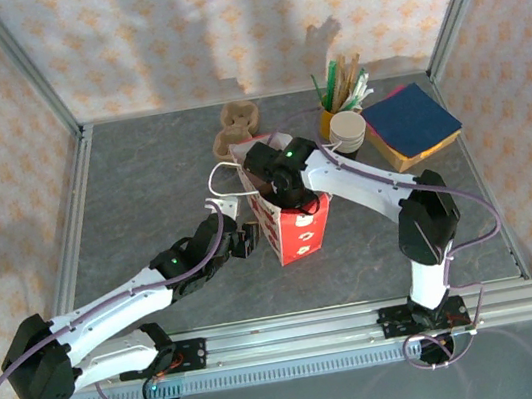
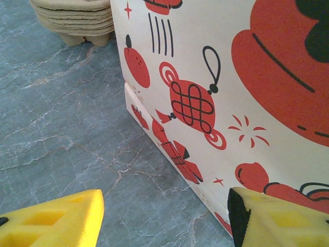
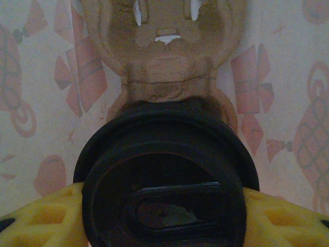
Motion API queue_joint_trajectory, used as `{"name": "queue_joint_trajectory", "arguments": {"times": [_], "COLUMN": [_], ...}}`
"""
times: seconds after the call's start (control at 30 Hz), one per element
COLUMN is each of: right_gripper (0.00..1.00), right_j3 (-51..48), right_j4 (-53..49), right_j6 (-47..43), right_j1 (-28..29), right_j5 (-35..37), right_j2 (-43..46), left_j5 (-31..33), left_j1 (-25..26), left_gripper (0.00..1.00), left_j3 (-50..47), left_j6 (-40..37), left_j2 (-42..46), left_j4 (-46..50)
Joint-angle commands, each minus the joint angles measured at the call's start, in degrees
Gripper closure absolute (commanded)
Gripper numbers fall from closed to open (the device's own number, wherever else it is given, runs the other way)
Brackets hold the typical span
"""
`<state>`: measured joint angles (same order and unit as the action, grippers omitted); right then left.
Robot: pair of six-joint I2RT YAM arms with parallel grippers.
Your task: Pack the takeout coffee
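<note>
Right gripper [image 3: 164,213] clamps the takeout coffee [image 3: 164,175] inside the red bag [image 1: 298,233], above a pulp carrier [image 3: 165,77]; left gripper [image 2: 164,218] stands open beside the bag.

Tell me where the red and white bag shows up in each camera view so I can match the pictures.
Top external: the bag stands centre frame, the right arm reaching into its top.
Left wrist: its printed side covers the right half.
Right wrist: pale printed walls behind the lidded cup, apparently the bag's inside.
Shared landmark: the pulp carrier stack, behind the bag from above, top left in the left wrist view.
</note>
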<state>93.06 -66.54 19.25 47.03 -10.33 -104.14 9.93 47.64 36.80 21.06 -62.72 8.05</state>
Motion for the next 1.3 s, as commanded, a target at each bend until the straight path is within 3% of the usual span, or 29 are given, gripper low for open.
{"name": "queue_joint_trajectory", "arguments": {"times": [0.0, 1.27], "right_gripper": [0.56, 0.56], "right_j3": [-2.0, -4.5], "right_j4": [0.5, 1.9], "right_j6": [-0.4, -0.3], "right_j1": [-0.3, -0.3], "right_j5": [-0.7, -1.2], "right_j2": [-0.1, 0.7], "left_j5": [1.7, 1.6], "left_j1": [0.3, 0.3], "left_gripper": [0.33, 0.33], "left_j3": [0.8, 1.7], "left_j6": [-0.3, -0.7], "left_j2": [0.0, -0.7], "left_j4": [-0.3, -0.1]}}
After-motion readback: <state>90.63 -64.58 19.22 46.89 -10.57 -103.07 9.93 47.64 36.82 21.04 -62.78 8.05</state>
